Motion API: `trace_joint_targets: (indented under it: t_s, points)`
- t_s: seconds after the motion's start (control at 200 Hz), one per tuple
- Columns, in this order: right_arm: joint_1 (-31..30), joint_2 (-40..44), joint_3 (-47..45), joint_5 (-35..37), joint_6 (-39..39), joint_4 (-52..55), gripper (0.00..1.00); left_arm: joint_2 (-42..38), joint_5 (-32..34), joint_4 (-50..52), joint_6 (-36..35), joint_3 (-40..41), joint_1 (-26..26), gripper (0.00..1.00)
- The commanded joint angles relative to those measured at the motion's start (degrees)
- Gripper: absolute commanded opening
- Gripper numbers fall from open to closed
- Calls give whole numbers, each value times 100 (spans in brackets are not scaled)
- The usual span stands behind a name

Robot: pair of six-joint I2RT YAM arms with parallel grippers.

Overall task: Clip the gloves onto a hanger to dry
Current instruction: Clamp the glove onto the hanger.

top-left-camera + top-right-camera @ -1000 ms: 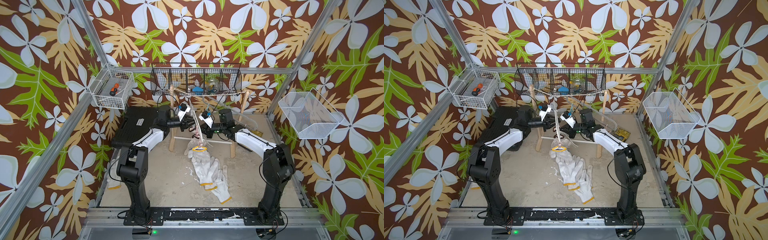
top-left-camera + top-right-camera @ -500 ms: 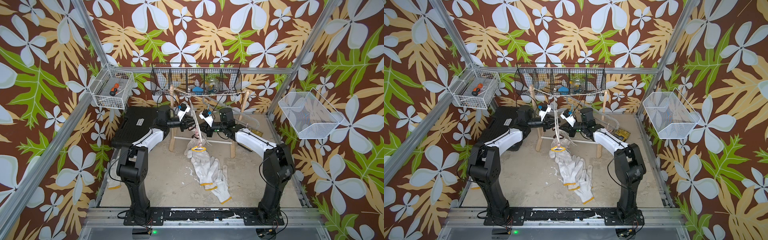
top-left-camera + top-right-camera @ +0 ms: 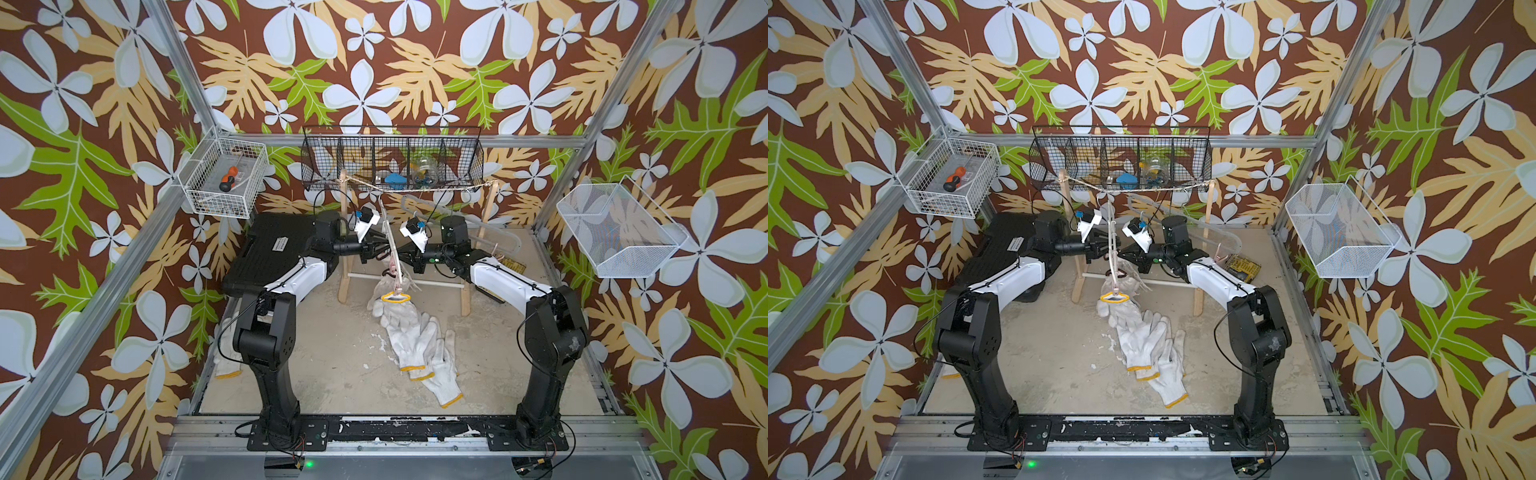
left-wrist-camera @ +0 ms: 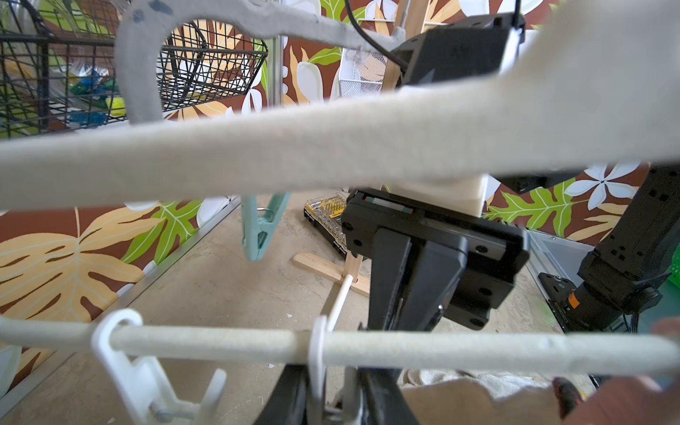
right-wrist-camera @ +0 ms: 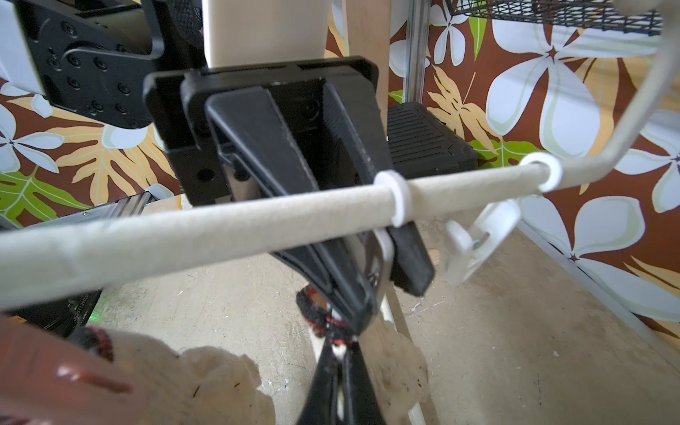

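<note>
- Your rough beige concrete floor (image 3: 332, 365) is fenced by aluminium rails. The widest free patch lies between the two arm bases, left of the glove heap.
- The black ribbed plastic case (image 3: 282, 232) fills the rear left corner, under the left arm.
- The wooden rack (image 3: 344, 286) with its string carries the cream flocked hanger (image 5: 184, 235), which hangs between both wrists.
- The heap of white knit gloves (image 3: 415, 340) sprawls mid-floor, yellow-trimmed cuffs toward the front rail. You have one stray glove (image 3: 226, 361) by the left rail.
- Your right gripper (image 5: 340, 353) is pinched tight on the white glove with a dark-trimmed cuff (image 5: 318, 316), just under the hanger's bar.
- Your left gripper (image 5: 384, 294) is easing open around the white plastic clip (image 5: 399, 198) riding that bar.
- Against a second ago, nothing in the top views has visibly shifted.
</note>
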State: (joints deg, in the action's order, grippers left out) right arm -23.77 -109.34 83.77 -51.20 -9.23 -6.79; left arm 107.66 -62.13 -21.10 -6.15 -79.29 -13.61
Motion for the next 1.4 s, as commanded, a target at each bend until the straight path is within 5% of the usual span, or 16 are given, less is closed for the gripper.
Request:
trace_joint_targets:
  t_s: [0.0,0.255,0.491,0.706,0.766,1.126,1.391]
  points:
    - [-5,-30,-1,-101,71,-289,0,19,-137,-87,26,27,18,31]
    - [-4,-40,-7,0,-16,-197,1,-41,-46,-88,36,70,25,54]
    - [-4,-84,68,213,-248,194,24,-216,259,-78,-43,200,74,76]
    - [-4,-59,86,616,-657,709,42,-423,464,-25,-98,411,78,83]
    - [-4,27,6,777,-788,817,45,-494,570,62,-163,453,77,99]
    - [77,996,-950,1676,-1174,1333,54,-1072,1326,264,-333,1011,79,100]
    - [283,1622,-1764,2080,-756,1082,55,-1344,1534,287,-297,1245,78,100]
